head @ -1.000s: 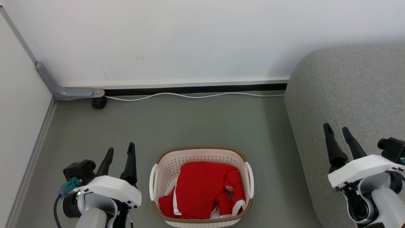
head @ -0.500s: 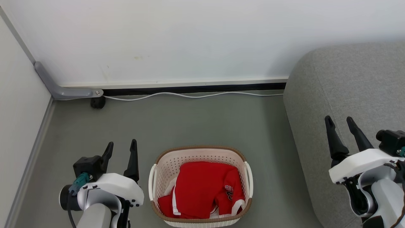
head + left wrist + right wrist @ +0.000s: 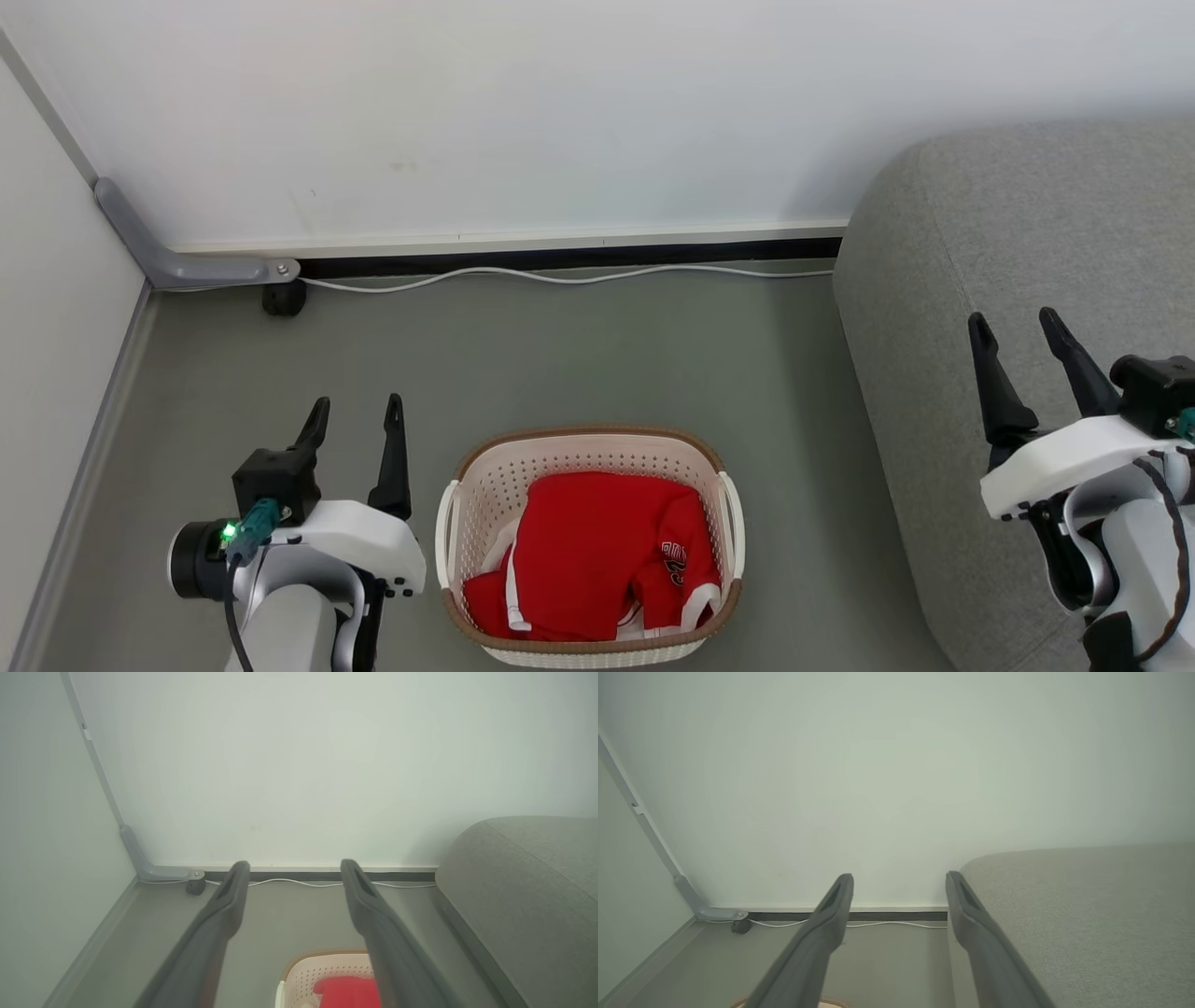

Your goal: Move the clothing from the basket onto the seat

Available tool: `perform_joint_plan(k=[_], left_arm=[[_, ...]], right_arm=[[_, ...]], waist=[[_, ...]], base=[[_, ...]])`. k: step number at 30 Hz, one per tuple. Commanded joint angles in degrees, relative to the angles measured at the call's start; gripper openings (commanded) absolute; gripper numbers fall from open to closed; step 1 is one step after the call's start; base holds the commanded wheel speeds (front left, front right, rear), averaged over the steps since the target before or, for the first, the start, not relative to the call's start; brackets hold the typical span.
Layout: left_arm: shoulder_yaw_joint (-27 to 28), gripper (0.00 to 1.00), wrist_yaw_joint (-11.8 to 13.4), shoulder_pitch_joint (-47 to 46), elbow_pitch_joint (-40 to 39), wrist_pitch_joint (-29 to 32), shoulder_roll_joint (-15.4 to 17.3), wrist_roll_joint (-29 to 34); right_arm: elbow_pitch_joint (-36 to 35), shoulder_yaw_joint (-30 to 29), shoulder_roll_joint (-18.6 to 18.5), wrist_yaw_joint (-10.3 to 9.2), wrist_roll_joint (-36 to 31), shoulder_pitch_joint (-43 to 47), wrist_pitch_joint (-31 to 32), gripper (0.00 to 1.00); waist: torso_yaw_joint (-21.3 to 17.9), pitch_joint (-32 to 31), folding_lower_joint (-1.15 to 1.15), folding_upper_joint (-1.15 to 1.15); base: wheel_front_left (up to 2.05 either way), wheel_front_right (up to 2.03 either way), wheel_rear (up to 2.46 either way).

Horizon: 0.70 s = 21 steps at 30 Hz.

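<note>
- Left gripper (image 3: 358,403) is wide open. Its two dark fingers stand apart with nothing between them, and it touches nothing.
- Its white arm comes up from the bottom left. The fingers point toward the wall (image 3: 560,112), over the grey floor (image 3: 560,355) just left of the basket.
- The basket (image 3: 588,435) sits on the floor between the two arms.
- The red clothing (image 3: 588,551) lies bunched up inside the basket. It has white trim and a small dark mark on its right side.
- A white cable (image 3: 560,277) runs along the floor by the wall, well behind the basket.
- The right gripper (image 3: 1013,319) is wide open too and holds nothing.
- Its arm comes up from the bottom right. The fingers point up over the left edge of the big grey seat (image 3: 1027,205).
- The seat stands to the right of the basket, with some bare floor between them.
</note>
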Motion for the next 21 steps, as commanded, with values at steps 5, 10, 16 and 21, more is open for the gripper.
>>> perform_joint_plan(k=[5,10,16,21], left_arm=[[1.17,1.00,0.90,-3.54,-0.82,-1.26,1.27,3.00],[0.64,1.00,1.31,-3.26,-1.11,-1.26,1.27,2.56],[-0.04,1.00,1.94,-3.51,-1.81,-1.26,1.27,1.66],[-1.48,1.00,2.73,-4.10,-2.76,-1.26,1.27,0.48]], right_arm=[[-0.93,0.91,-1.24,0.41,-2.88,-2.55,-1.38,1.00],[-1.14,0.69,-1.20,0.41,-2.83,-2.51,-1.38,1.00],[-1.82,-0.29,-1.21,0.41,-2.56,-2.77,-1.38,1.00],[-3.36,-1.07,-1.56,0.41,-2.01,-3.30,-1.38,1.00]], waist=[[0.06,0.22,0.00,0.00],[0.15,0.45,0.00,0.00],[0.22,1.79,0.00,0.00],[0.12,4.41,0.00,0.00]], base=[[0.00,0.00,0.00],[0.00,0.00,0.00],[0.00,0.00,0.00],[0.00,0.00,0.00]])
